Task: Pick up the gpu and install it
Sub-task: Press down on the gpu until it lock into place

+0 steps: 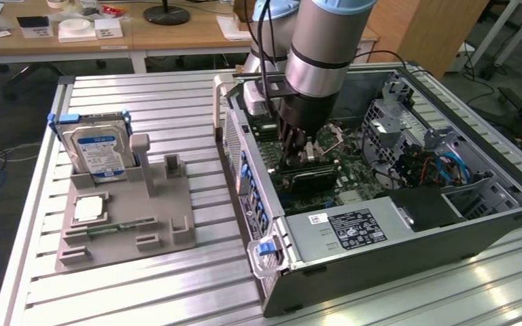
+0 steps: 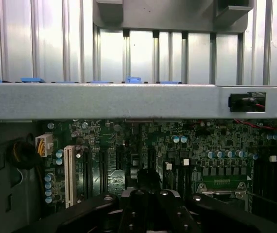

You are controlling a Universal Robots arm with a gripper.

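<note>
Gpu point(image 1: 311, 178): seen as a dark card with a green lower edge, standing on edge on the motherboard point(image 1: 352, 182) inside the open computer case point(image 1: 379, 272), directly under the hand point(image 1: 299, 157).

Nearest in the exterior view: ribbed metal bench point(image 1: 152, 299). On it lies the case, on its side, with a blue latch point(image 1: 266, 249) at its near corner. Just behind the latch a grey power supply point(image 1: 356, 227) with a black label is noted.

On the exterior view's left, apart from the case, a grey fixture point(image 1: 125, 224) is set on the bench. A narrow green memory stick point(image 1: 107, 231) lies in it. Further back a silver hard drive point(image 1: 98, 153) with a blue-white label stands upright.

Hand: lowered into the case, pointing straight down at the board. Fingers are pressed together. Whether the card's top edge is pinched between them cannot be told. In the wrist view the hand point(image 2: 148, 194) is seen over the motherboard, with a white slot point(image 2: 69, 174) to one side and the case's grey wall point(image 2: 129, 101) beyond.

Arm point(image 1: 329, 41): last link held vertical over the case, grey with a blue-capped joint.

Farther in the case: blue cables point(image 1: 451, 166) by the drive bay. Farthest: wooden desks point(image 1: 152, 34) carrying small items.
</note>
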